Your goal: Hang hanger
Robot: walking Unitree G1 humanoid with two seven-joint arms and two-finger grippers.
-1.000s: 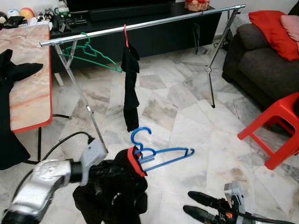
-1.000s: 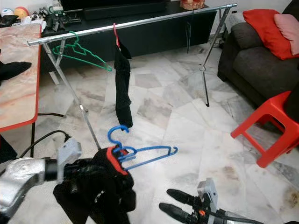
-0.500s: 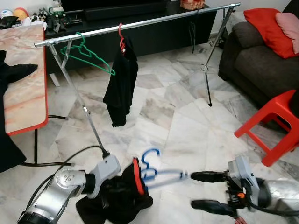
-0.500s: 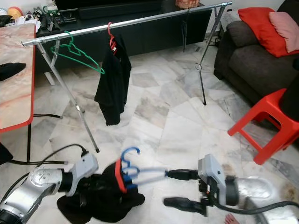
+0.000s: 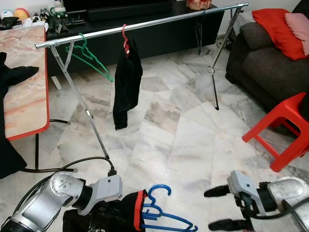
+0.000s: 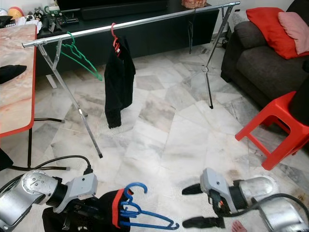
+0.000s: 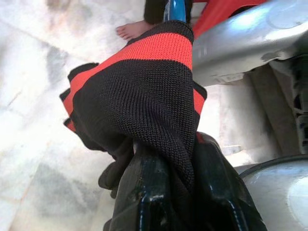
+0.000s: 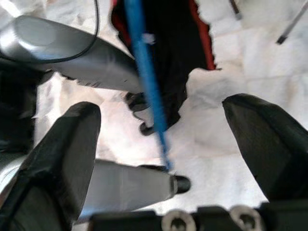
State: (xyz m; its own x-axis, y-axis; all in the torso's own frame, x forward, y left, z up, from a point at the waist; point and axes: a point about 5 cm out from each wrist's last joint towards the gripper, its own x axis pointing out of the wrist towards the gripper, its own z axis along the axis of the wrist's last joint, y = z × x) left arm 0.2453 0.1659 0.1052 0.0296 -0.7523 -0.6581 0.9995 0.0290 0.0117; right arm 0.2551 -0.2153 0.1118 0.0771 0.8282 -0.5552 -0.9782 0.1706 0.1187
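Note:
A blue hanger sticks out of a black garment with a red collar, low over the floor. My left gripper is shut on that knit garment, and the cloth hides its fingers in the eye views. To the hanger's right, a short gap away, my right gripper stands open and holds nothing. The hanger's blue bar runs between its spread fingers in the right wrist view. Further off, the silver rail carries a green hanger and a black garment on a red hanger.
A red stool and a dark sofa stand on the right. On the left is a red-edged marble table with dark clothes. A black cable runs along my left arm to its wrist. A person's bare foot is close by.
My left arm has sunk lower with the garment and blue hanger. My right gripper has drawn back from the hanger's end. The hung black garment has swung narrower.

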